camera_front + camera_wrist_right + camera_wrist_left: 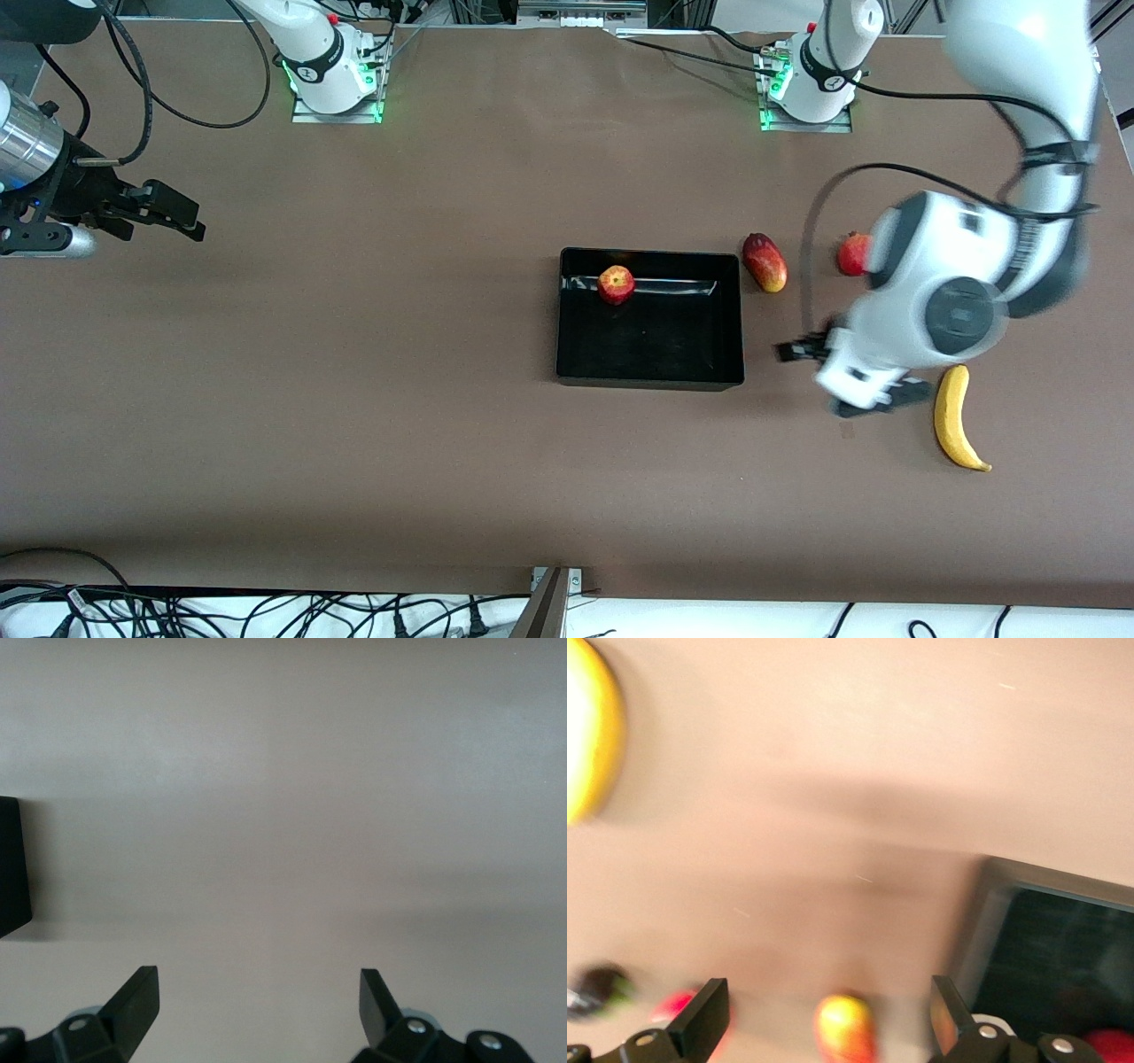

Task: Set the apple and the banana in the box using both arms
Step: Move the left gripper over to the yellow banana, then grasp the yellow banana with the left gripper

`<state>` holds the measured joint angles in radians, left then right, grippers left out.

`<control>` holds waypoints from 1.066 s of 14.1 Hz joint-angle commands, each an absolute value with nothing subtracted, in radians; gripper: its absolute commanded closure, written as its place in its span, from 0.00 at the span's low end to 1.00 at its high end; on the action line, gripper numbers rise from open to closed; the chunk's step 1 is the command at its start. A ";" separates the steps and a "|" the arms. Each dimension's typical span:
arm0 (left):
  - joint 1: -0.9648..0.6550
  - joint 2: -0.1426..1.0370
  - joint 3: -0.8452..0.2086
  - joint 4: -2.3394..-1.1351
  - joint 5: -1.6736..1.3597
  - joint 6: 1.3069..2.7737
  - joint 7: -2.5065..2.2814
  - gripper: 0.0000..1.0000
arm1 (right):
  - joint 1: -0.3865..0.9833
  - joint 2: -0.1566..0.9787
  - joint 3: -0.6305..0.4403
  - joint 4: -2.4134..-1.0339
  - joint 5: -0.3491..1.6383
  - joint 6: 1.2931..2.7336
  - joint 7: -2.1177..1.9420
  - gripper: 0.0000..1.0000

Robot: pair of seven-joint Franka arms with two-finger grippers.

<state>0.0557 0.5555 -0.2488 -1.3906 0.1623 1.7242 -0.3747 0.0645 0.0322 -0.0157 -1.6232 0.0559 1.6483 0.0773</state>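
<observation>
Left gripper (pixel 824 1023): fingers (pixel 704 1014) stood wide apart with nothing between them, held over bare table (pixel 354 425) between the box (pixel 649 377) and the banana (pixel 957 416). In the front view this gripper (pixel 842 377) showed below the left arm's bulky white wrist, whose arm came from the base at that view's upper right.

Right gripper (pixel 257 1005): fingers (pixel 137 1001) likewise spread apart and empty, over bare brown table at the right arm's end, well apart from the box. In the front view this gripper (pixel 168 213) waited at the frame's edge.

Apple (pixel 616 284): lay inside the box, close to the wall farthest from the front camera.

Banana: lay on the table toward the left arm's end, nearer to the front camera than the box, just beside the left gripper and apart from it.

Mango (pixel 765 261): rested on the table just beside the box, toward the left arm's end.

Pomegranate (pixel 852 253): lay near the mango, farther toward the left arm's end, partly hidden by the left arm.
</observation>
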 commanded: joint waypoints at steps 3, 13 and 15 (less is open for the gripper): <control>0.208 0.650 -0.276 -1.356 0.288 1.857 -0.054 0.00 | 0.057 0.038 -0.015 -1.592 0.028 1.637 0.077 0.00; 0.417 0.847 -0.270 -1.370 0.368 2.290 0.371 0.00 | 0.054 0.048 -0.015 -1.591 0.028 1.641 0.075 0.00; 0.429 0.876 -0.270 -1.373 0.396 2.328 0.377 0.00 | 0.054 0.048 -0.015 -1.592 0.028 1.641 0.077 0.00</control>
